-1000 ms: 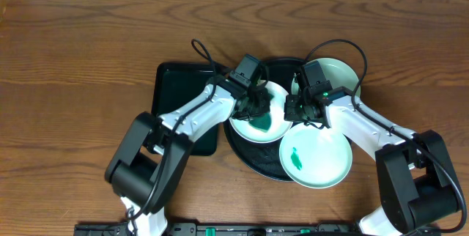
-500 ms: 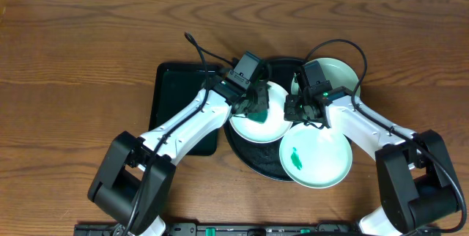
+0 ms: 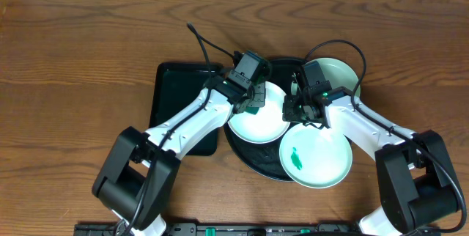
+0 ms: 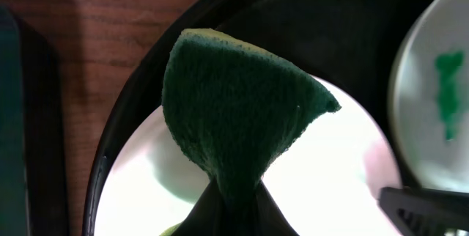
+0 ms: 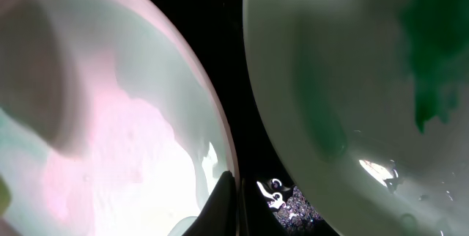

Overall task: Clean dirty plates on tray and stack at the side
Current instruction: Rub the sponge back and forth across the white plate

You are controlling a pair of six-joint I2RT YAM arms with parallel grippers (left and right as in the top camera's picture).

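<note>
Between the closed jaws of the left pincer (image 3: pixel 252 104) sits a folded green sponge (image 4: pixel 234 104), pinched at its base so its broad face hangs over the white plate (image 3: pixel 256 126) on the round black tray (image 3: pixel 245 154) — ready for wiping, I judge. The right pincer (image 3: pixel 294 108) is closed on that plate's rim, tips down — probably steadying it. Beside it lies a smeared mint plate (image 3: pixel 316 159); nothing is stacked aside yet.

The right arm (image 3: pixel 359 122) hides part of the far plate (image 3: pixel 339 72).
</note>
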